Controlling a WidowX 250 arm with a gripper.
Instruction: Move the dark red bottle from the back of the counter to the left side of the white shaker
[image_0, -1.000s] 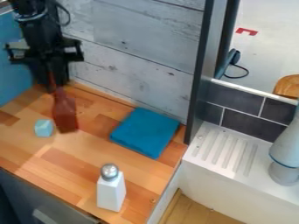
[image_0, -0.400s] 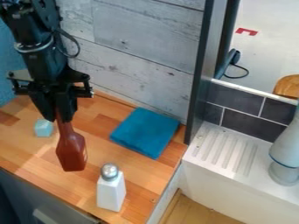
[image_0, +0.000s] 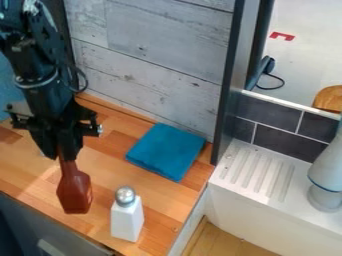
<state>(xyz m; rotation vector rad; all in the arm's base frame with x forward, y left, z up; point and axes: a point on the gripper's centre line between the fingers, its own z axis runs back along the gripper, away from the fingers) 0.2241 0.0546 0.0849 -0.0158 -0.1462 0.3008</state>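
Observation:
On the left of the camera view the black gripper (image_0: 65, 155) hangs over the wooden counter, shut on the narrow neck of a reddish-brown bottle (image_0: 75, 194). The bottle hangs nearly upright with its wide base down, close to the counter's front edge; whether it touches the wood I cannot tell. Just right of it stands a white shaker (image_0: 127, 220) with a silver top, a small gap between them. A folded blue cloth (image_0: 165, 151) lies farther back to the right. The light blue block is almost entirely hidden behind the gripper.
Wooden counter (image_0: 143, 187) surface lies between the bottle and the cloth. Behind it rises a grey plank wall (image_0: 153, 60). A dark upright post (image_0: 234, 85) stands at the right, beside a white sink with a ridged drainboard (image_0: 257, 172) and a grey faucet (image_0: 327, 175).
The gripper has come forward from the back left corner, carrying the bottle toward the counter's front edge near the shaker. It now covers the light blue block.

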